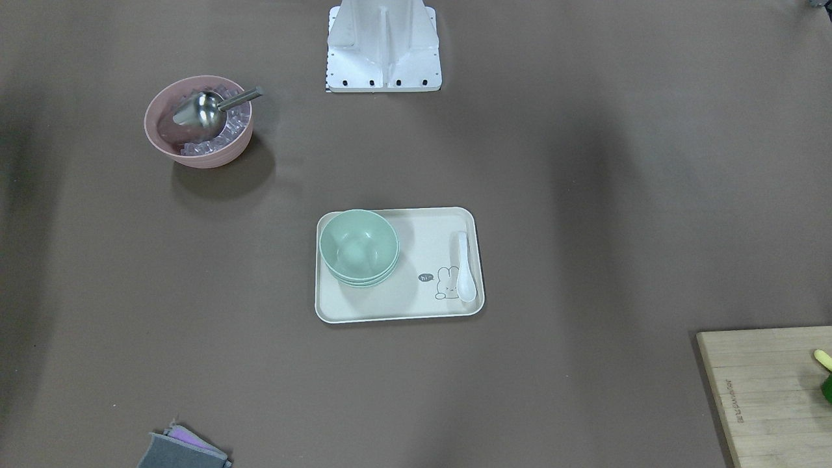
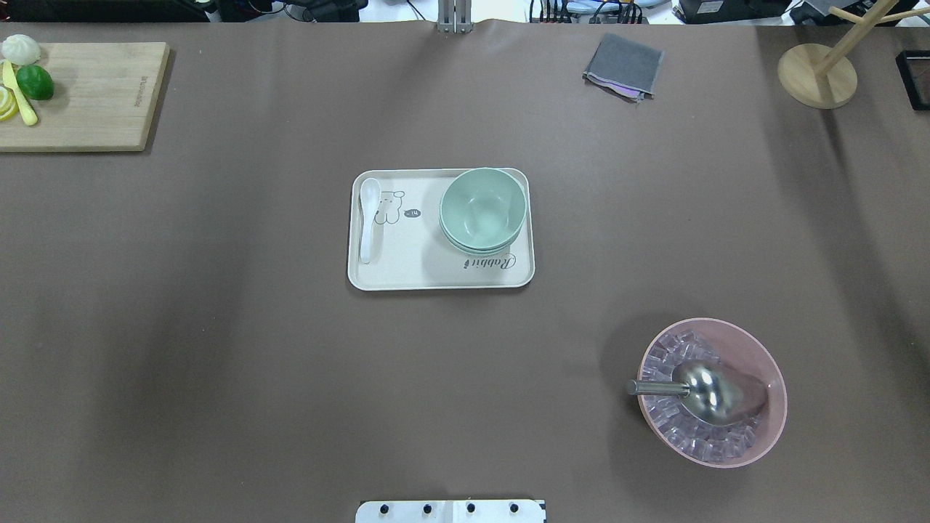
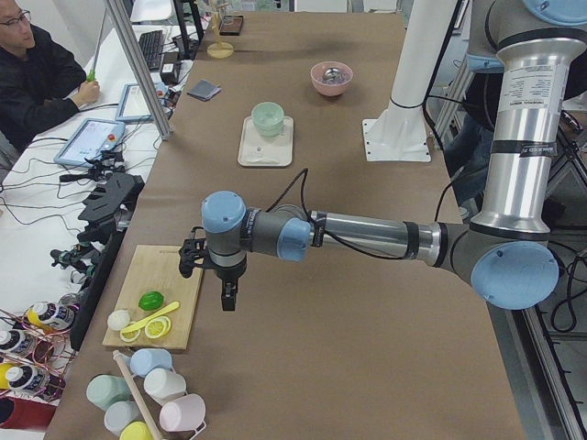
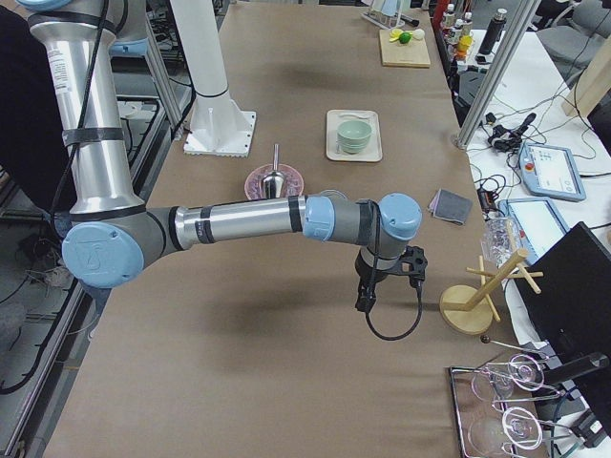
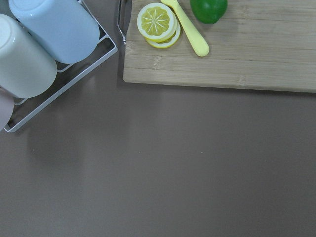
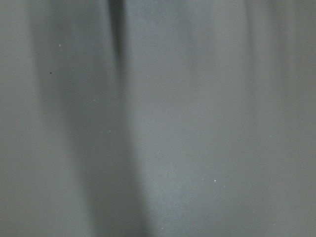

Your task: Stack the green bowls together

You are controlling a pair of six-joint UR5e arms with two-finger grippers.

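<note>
Overhead: green bowls [image 2: 482,211] nested on tray [image 2: 436,277]

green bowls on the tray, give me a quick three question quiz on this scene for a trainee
1. True or false: the green bowls sit nested in one stack on the tray.
2. What else lies on the tray, apart from the bowls? A) a white spoon B) a lime C) a folded cloth
3. Which container holds the metal scoop?

Key: 1 true. 2 A. 3 the pink bowl, where the scoop rests on clear cubes.
</note>
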